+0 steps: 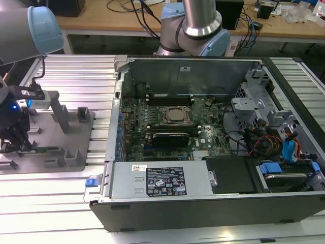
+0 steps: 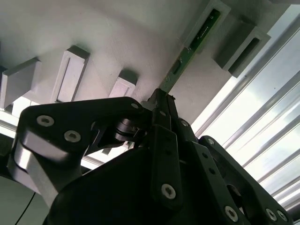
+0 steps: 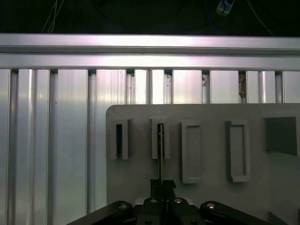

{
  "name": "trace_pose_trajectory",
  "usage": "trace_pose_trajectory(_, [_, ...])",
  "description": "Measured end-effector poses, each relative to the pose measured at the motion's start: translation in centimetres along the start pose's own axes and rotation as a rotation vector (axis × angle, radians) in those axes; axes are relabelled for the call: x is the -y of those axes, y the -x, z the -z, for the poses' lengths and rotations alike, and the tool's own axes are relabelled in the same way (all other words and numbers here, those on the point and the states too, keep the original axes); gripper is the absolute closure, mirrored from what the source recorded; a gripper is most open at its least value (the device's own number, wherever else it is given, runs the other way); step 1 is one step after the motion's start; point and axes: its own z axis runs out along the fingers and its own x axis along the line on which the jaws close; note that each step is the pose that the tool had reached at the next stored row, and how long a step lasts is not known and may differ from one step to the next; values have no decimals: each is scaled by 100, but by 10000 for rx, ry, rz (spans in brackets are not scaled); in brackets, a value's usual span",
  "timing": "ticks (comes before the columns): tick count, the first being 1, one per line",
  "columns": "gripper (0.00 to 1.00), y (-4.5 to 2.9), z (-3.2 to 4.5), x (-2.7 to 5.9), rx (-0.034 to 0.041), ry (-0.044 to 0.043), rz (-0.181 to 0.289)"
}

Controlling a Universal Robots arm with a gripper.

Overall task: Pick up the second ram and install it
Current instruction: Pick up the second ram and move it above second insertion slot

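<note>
The second ram (image 2: 177, 69) stands on edge, its far end seated in a slotted holder (image 3: 154, 138) on the gray fixture plate (image 3: 213, 140). Its long axis runs straight out from the fingertips, in line with the tool. The gripper (image 2: 161, 101) looks clamped on the near end, jaws pressed to the two flat faces. In the exterior view the plate sits at the left, and the open computer case (image 1: 203, 66) lies well apart to the right.

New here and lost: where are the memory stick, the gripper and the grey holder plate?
second ram (image 2: 188, 50): second wrist view, middle of its green strip.
gripper (image 2: 161, 96): second wrist view, midway between its fingertips.
grey holder plate (image 3: 213, 140): first wrist view, bare flat face.
</note>
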Motion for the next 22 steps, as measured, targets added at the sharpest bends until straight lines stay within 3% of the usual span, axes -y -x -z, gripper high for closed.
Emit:
trace_pose_trajectory(8, [91,0,25,-2,-1,2,0])
trace_pose_trajectory(13, [91,3,195,-9,0,0,0])
trace_pose_trajectory(22, [91,6,372,-17,0,0,0])
